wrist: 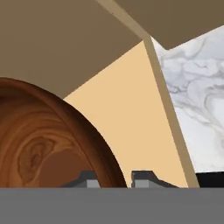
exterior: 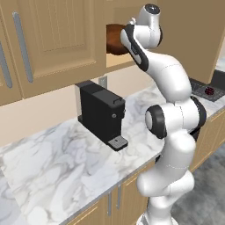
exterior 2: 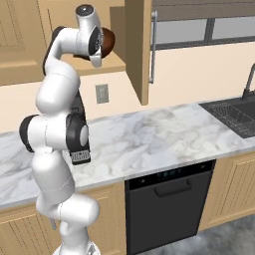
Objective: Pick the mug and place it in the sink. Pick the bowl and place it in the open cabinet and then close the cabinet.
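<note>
Two dark fingertips [wrist: 142, 178] rise at the bottom of the hand view, one on each side of the bowl's [wrist: 48, 144] rim — the gripper [wrist: 114, 179] is pinching the reddish-brown wooden bowl by its wall, one finger inside and one outside. Wood grain fills the bowl's smooth inner curve, and behind it lies the pale tan shelf [wrist: 127, 113] of the cabinet, with the cabinet's darker inner walls above. Past the shelf's front edge, white marbled counter [wrist: 197, 92] shows well below.

From the left base view the bowl [exterior: 115, 40] sits inside the open upper cabinet [exterior: 57, 39], just above its shelf, with the white arm reaching up to it and the hand hiding the bowl's right part. In the right base view the bowl [exterior 2: 107, 41] peeps out as a dark brown curve beside the wrist, within the cabinet opening, and the cabinet door [exterior 2: 139, 50] stands swung out toward the room, its long silver handle [exterior 2: 154, 47] upright on the outer face.

Below the cabinet, a black coffee machine [exterior: 102, 113] stands on the counter against the wall, near the arm's elbow. An outlet plate [exterior 2: 102, 93] is set in the wall under the shelf. Farther right the dark sink [exterior 2: 234, 115] is sunk into the counter with its wire rack and faucet [exterior 2: 249, 82] — the small dark red mug [exterior: 209, 91] lies in that basin in the left base view. A black dishwasher [exterior 2: 169, 204] sits under the counter.
</note>
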